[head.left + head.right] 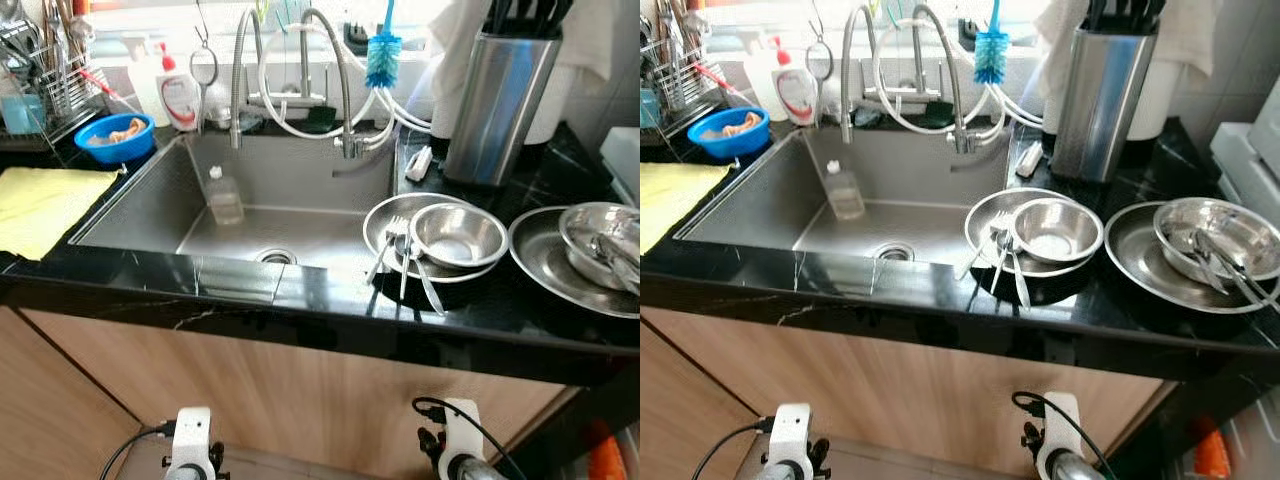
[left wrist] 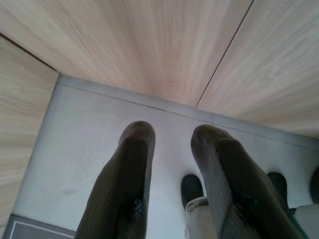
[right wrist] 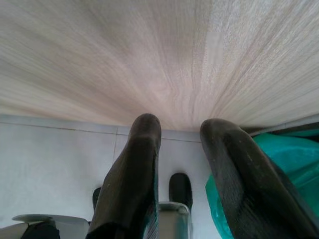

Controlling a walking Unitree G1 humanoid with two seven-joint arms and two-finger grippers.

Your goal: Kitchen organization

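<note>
Far left on the black table (image 1: 330, 300): a wire rack of utensils (image 1: 50, 70), a yellow cloth (image 1: 40, 205) at the edge, a blue bowl (image 1: 114, 137) behind it, a white soap bottle with red label (image 1: 178, 95) just beside; then the steel sink (image 1: 150, 205), a small clear bottle (image 1: 224, 196) standing inside near the back wall, drain (image 1: 276, 257) toward the front; two arched taps (image 1: 325, 70) above, a blue brush (image 1: 382, 55) hanging beside them. Right of the sink: a steel plate (image 1: 385, 225) carrying a steel bowl (image 1: 459, 236), forks and spoons (image 1: 405, 262) lying over the plate's front rim; behind, a steel knife block (image 1: 500, 100); further right, a second steel plate (image 1: 545, 262) holding another bowl (image 1: 595, 235) with utensils in it. Low down, before the wooden cabinet front (image 1: 300, 400): left claw (image 2: 172, 137) hanging idle, fingers parted, nothing held, pointing at grey floor (image 2: 84, 144); right claw (image 3: 179, 129) likewise spread and empty, a green bag (image 3: 289, 159) near one finger.
</note>
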